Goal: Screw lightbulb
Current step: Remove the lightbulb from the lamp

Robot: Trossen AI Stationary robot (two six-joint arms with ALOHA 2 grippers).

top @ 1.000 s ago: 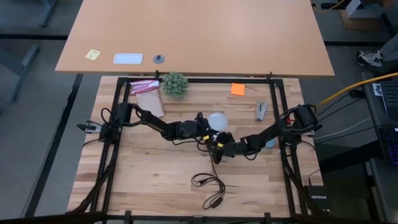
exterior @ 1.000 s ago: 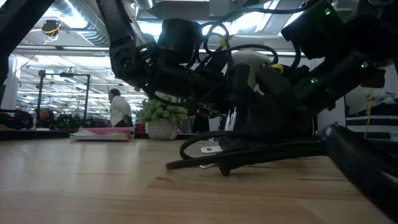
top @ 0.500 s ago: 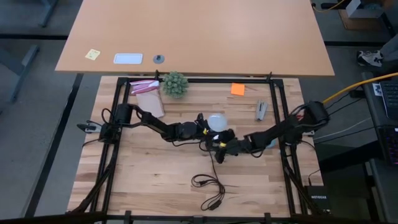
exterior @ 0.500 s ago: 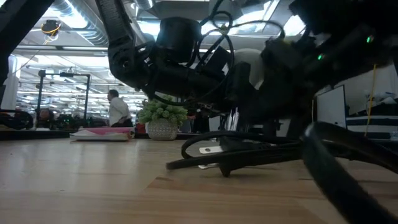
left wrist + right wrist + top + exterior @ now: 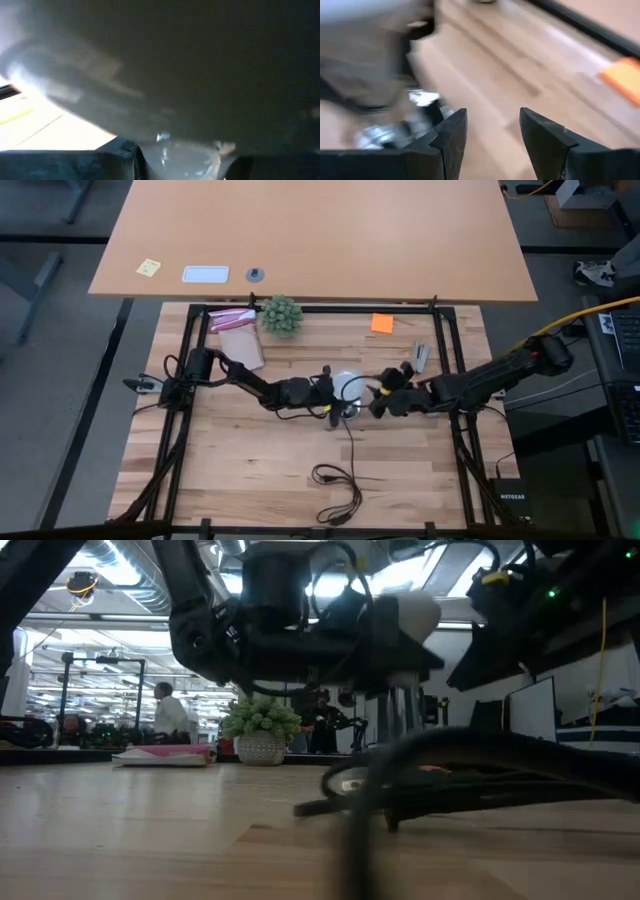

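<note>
You're mid-screwing: your left gripper [image 5: 337, 393] clamps the socket under the lightbulb between its jaws. Your right gripper [image 5: 378, 397], jaws apart and empty, sits beside; next, twist.

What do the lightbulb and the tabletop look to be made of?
Lightbulb: matte white dome, probably frosted glass or plastic; it looks evenly milky with no sharp glare. Tabletop: light wood, seemingly jointed strips, going by the plank seams and grain.

My wooden table [image 5: 240, 450] carries a small green potted plant [image 5: 281, 314] and pink packet [image 5: 233, 319] by its far edge, an orange note [image 5: 382, 323], and a black cord [image 5: 337, 476] toward the near edge.
</note>
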